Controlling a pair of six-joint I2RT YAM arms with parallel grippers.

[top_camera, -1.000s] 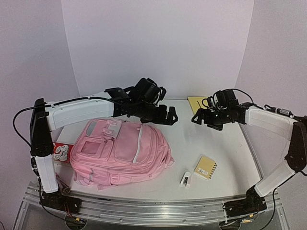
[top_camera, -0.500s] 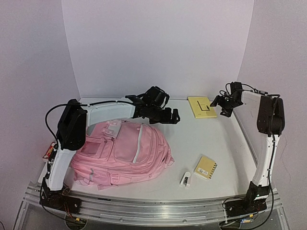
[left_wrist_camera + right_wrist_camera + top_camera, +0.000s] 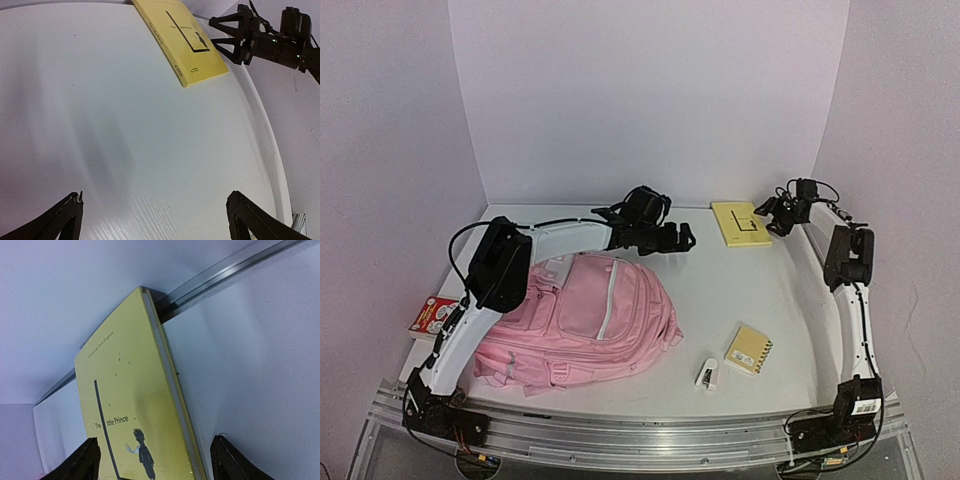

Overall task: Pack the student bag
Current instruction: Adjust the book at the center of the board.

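The student bag [image 3: 582,318], a large pink backpack with white trim, lies flat on the left half of the table. My left gripper [image 3: 680,238] hovers just beyond the bag's top right corner, open and empty; in the left wrist view the left gripper [image 3: 155,210] has only bare white table between its fingers. My right gripper [image 3: 770,213] is at the back right, open, by the right edge of a yellow book [image 3: 740,222]. In the right wrist view its jaws [image 3: 155,447] straddle the near right corner of the yellow book [image 3: 132,400], apart from it.
A small yellow spiral notepad [image 3: 750,350] and a white stapler-like object [image 3: 708,374] lie at the front right. A red and white packet [image 3: 434,315] sticks out left of the bag. The table's raised metal rim [image 3: 215,277] runs right behind the book.
The right arm has stretched to the back right and brought its gripper to the yellow book's edge. The left arm has reached farther back, its gripper staying open near the bag's top.
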